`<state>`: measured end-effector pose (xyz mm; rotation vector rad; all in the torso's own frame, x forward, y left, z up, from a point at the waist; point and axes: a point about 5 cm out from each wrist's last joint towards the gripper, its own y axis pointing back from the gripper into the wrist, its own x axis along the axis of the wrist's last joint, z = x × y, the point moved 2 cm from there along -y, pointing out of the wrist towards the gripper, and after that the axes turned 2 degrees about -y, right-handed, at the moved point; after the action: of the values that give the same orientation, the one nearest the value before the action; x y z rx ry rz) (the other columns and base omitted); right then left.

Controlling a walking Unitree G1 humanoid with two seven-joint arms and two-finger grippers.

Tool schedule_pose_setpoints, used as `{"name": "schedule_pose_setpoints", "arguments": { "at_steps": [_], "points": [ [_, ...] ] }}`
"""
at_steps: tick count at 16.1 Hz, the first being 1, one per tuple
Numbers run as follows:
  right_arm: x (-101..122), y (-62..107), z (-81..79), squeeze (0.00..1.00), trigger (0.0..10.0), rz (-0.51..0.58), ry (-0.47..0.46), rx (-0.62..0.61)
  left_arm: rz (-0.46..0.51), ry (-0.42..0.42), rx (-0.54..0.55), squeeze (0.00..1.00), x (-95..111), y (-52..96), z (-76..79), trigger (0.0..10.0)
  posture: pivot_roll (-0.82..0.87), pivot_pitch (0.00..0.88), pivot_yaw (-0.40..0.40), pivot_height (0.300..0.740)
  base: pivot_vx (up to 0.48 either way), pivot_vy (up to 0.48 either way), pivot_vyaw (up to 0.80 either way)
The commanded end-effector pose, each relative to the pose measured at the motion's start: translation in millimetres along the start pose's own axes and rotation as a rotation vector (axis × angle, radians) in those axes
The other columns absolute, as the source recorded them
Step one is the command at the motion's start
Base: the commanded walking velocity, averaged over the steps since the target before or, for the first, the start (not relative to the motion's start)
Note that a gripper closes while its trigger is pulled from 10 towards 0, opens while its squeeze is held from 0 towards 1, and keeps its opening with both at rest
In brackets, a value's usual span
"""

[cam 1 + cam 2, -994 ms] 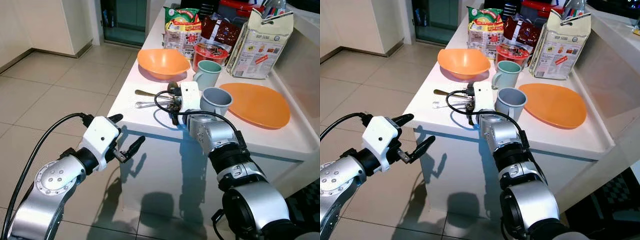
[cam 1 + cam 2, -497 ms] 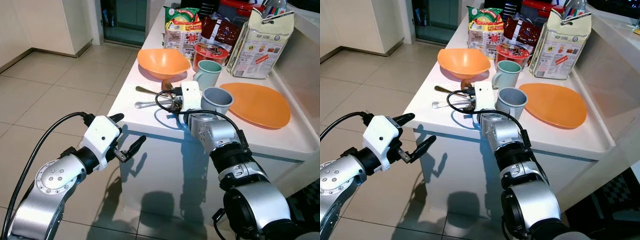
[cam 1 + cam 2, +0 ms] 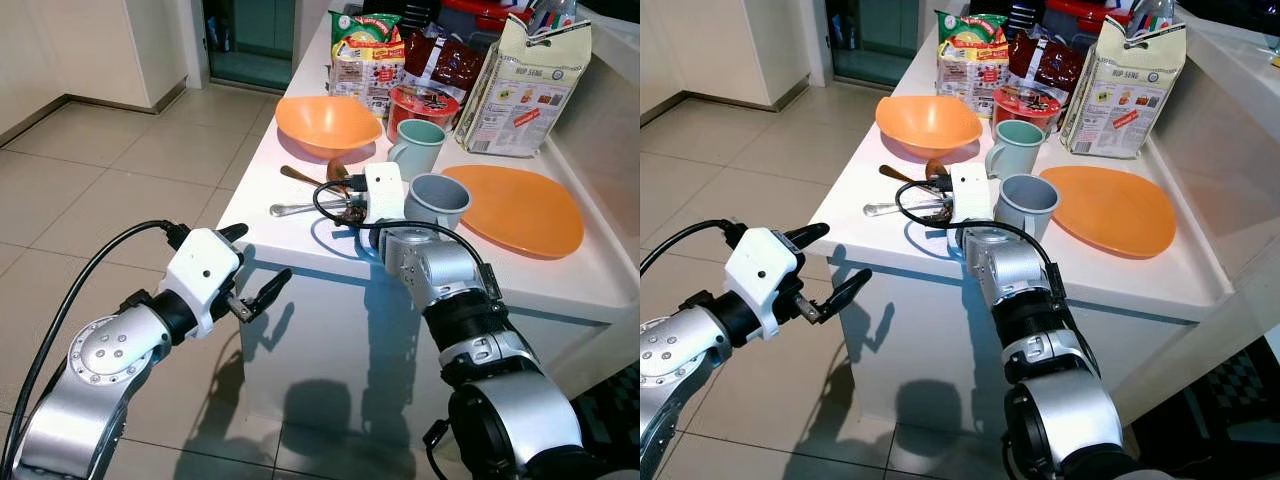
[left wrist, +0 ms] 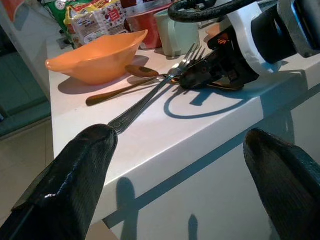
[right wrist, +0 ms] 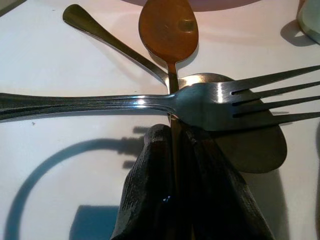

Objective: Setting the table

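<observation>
right gripper (image 5: 172, 200) holding the brown spoon (image 5: 168, 27), still in the cutlery pile
fingers pinched on its handle, fork (image 5: 150, 102) untouched; left gripper (image 3: 250, 270) idle, spread open.

My left arm enters from the lower left of the head views, silver elbow bent, its black cable arcing over the forearm. My left gripper (image 3: 250, 270) sits left of centre at mid-height, its two black fingers (image 4: 75, 172) spread wide apart with nothing between them. My right arm rises from the lower right of the frame, forearm extended toward the upper centre. My right gripper (image 5: 172, 150), just above centre, has its fingers (image 5: 145, 185) pressed together, clamping a thin handle.
</observation>
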<state>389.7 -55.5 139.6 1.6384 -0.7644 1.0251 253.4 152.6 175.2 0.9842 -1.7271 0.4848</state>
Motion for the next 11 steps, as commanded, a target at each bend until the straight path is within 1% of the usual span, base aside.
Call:
{"name": "schedule_pose_setpoints", "arguments": {
  "at_steps": [1, 3, 4, 11],
  "points": [
    [-9.3, 1.1, 6.4, 0.0, 0.0, -0.037, -0.007, -0.005, 0.012, -0.014, -0.022, 0.0, 4.2, -2.0, -0.3, 10.0, 0.18, 0.0, -0.081, 0.74, 0.0, 0.0, 0.0],
    [0.1, 6.3, 3.7, 0.0, 0.0, 0.002, -0.004, 0.014, 0.01, -0.02, -0.021, 0.0, 4.5, -1.3, -0.8, 10.0, 0.18, 0.0, -0.079, 0.74, 0.0, 0.0, 0.0],
    [1.2, 7.2, 3.3, 0.0, 0.0, 0.006, 0.0, 0.016, 0.009, -0.021, -0.022, 0.0, 4.4, -1.2, -0.9, 10.0, 0.18, 0.0, -0.079, 0.74, 0.0, 0.0, 0.0],
    [1.2, 7.2, 3.3, 0.0, 0.0, 0.006, 0.0, 0.016, 0.009, -0.021, -0.022, 0.0, 4.4, -1.2, -0.9, 10.0, 0.18, 0.0, -0.079, 0.74, 0.0, 0.0, 0.0]
  ]
}}
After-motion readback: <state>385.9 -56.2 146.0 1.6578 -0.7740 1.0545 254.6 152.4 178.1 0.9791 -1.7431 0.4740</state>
